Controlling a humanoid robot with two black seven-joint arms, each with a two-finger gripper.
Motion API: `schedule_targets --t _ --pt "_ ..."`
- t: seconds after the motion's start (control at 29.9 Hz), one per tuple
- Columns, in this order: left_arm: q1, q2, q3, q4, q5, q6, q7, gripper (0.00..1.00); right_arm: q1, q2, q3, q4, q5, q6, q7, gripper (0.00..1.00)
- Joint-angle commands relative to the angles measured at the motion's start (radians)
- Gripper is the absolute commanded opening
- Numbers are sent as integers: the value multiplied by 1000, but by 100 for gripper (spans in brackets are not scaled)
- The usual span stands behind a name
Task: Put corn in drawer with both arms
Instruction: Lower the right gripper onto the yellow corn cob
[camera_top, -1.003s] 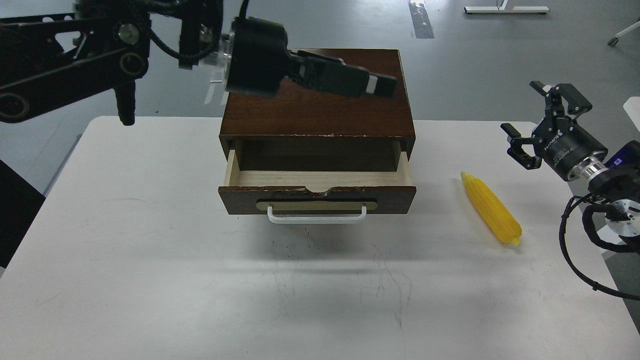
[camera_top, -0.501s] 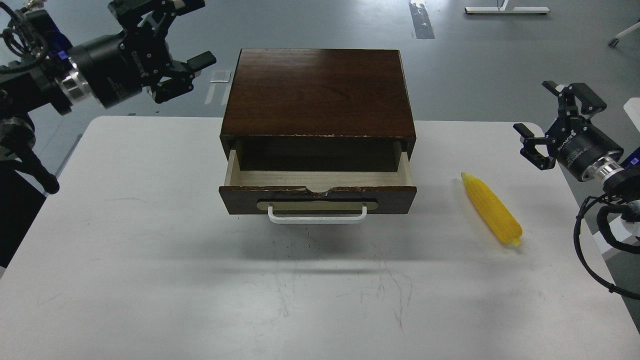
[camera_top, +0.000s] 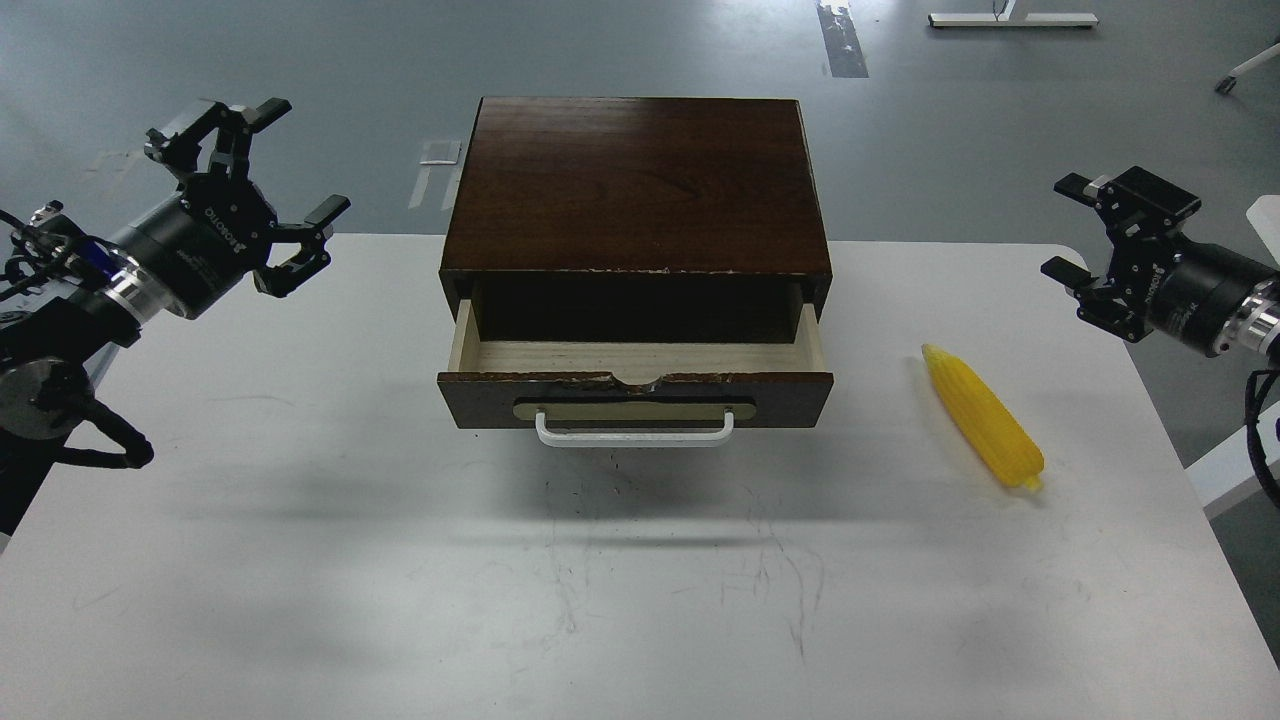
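Note:
The yellow corn (camera_top: 982, 416) lies on the white table (camera_top: 300, 560), right of the dark brown box (camera_top: 637, 185), its tip pointing to the back left. The drawer (camera_top: 634, 392) is pulled partly out; its pale wood interior shows empty, and its white bar handle (camera_top: 634, 432) faces me. My left gripper (camera_top: 262, 168) is open and empty, high at the far left, well away from the box. My right gripper (camera_top: 1080, 229) is open and empty at the far right, above and behind the corn, not touching it.
The table's right edge (camera_top: 1205, 470) runs close to the right of the corn. Grey floor lies beyond the table, with a white stand base (camera_top: 1012, 18) far back. Loose black cables (camera_top: 1258, 440) hang by the right arm.
My left arm has swung from above the box down and out to the far left, its gripper now open. My right gripper has drawn back slightly to the right. Corn and drawer have not moved.

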Motion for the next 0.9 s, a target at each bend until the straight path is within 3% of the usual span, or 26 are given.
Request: schedule_targets --t 0.0,0.13,0.33,0.6,0.87 --pt "11 -31 -11 25 4 0 0 98 43 -30 -1 26 -185 0 0 100" --pt "11 -51 -11 32 7 0 0 98 74 -42 -1 53 -502 0 0 100" --pt "11 -52 -12 32 8 0 0 98 115 -4 -43 53 -773 0 0 100" --pt "11 -52 -16 32 10 0 0 98 236 116 -343 13 -851 0 0 100" --pt "11 -49 -16 30 10 0 0 98 237 163 -414 -64 -870 0 0 100"
